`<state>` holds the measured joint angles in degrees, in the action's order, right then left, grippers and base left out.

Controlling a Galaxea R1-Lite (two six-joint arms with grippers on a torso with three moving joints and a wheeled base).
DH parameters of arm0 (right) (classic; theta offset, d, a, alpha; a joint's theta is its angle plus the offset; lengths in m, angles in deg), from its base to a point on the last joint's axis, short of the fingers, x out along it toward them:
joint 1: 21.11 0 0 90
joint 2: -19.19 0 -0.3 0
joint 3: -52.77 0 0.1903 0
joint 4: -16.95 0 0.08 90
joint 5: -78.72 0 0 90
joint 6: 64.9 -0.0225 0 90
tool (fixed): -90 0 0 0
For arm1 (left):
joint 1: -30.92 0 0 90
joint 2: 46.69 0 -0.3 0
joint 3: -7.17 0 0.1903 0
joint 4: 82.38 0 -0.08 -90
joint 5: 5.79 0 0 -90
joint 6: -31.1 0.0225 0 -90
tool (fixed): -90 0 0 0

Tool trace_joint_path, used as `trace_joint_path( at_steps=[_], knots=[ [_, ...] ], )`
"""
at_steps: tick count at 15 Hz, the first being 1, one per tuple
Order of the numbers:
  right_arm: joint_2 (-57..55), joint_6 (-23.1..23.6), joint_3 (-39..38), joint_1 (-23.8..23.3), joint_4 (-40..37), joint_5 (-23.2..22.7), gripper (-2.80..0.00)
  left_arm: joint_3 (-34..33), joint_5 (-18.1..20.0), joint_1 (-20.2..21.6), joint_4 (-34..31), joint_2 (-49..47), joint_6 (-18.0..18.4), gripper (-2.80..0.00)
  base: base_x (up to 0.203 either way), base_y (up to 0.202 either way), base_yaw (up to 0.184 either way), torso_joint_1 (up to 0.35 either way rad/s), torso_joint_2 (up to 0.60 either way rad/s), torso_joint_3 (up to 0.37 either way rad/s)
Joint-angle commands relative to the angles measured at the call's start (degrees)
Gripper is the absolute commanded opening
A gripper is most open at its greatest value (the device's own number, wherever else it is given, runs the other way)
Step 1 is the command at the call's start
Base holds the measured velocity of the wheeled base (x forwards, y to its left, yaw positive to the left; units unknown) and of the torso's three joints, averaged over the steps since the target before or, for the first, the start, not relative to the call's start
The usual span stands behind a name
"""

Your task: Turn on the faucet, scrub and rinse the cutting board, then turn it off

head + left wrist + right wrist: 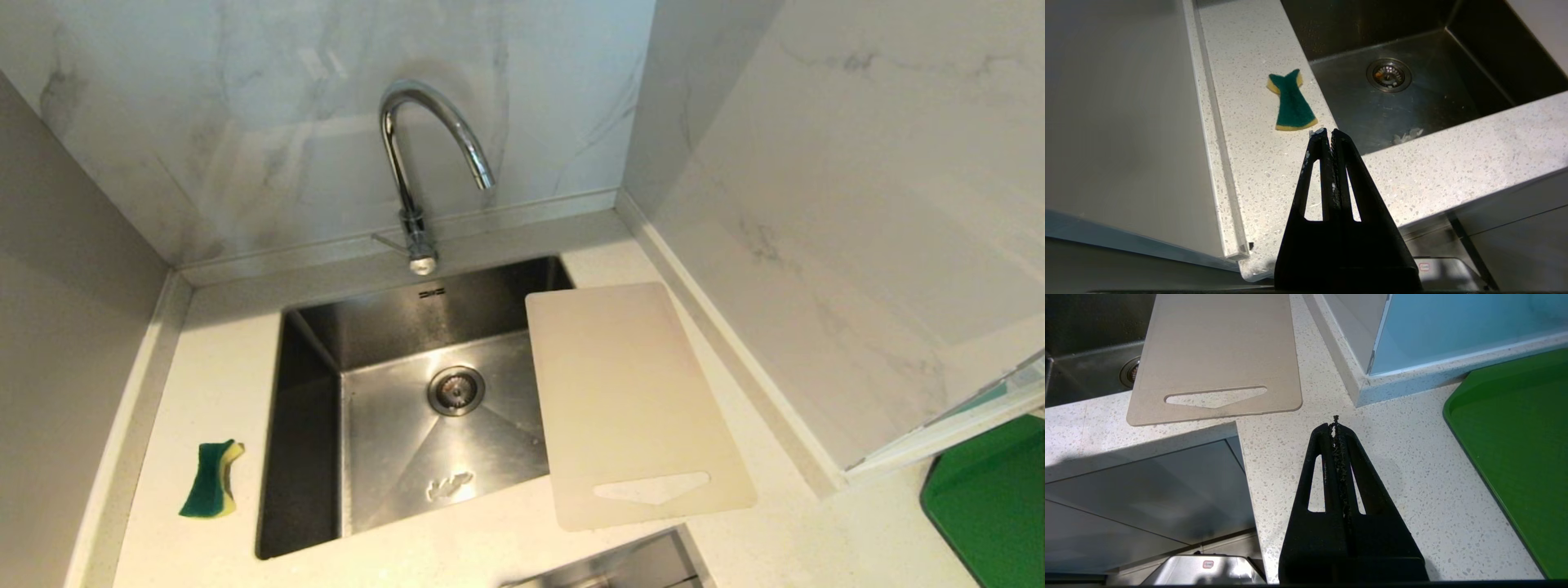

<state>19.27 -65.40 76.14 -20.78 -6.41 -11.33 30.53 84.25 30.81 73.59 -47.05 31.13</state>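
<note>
Cutting board lies flat over the sink's right rim, hiding that edge, while left gripper and right gripper, both pinched together and empty, stay outside the head view.

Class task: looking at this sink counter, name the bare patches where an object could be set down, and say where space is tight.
Free: the counter between the left wall and the sink, behind the sponge; the sink floor around the drain; the stretch between the cutting board and the green board. Tight: the strip behind the sink by the faucet, and the board overhangs the sink's right rim.
</note>
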Motion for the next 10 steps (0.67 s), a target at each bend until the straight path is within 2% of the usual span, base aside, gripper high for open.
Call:
trace_joint_path(
  at_steps=[1,10],
  knots=[
    [-0.2,-0.4,-0.1,-0.1,0.0,0.0,-2.8,-0.1,0.0,0.0,0.0,0.3,-0.6,-2.8,0.0,0.0,0.0,0.0,0.0,0.0],
    [-0.2,-0.6,-0.1,-0.2,0.0,0.1,-2.8,-0.1,-0.1,0.0,0.1,0.3,-1.1,-2.8,0.0,0.0,0.0,0.0,0.0,0.0]
  ],
)
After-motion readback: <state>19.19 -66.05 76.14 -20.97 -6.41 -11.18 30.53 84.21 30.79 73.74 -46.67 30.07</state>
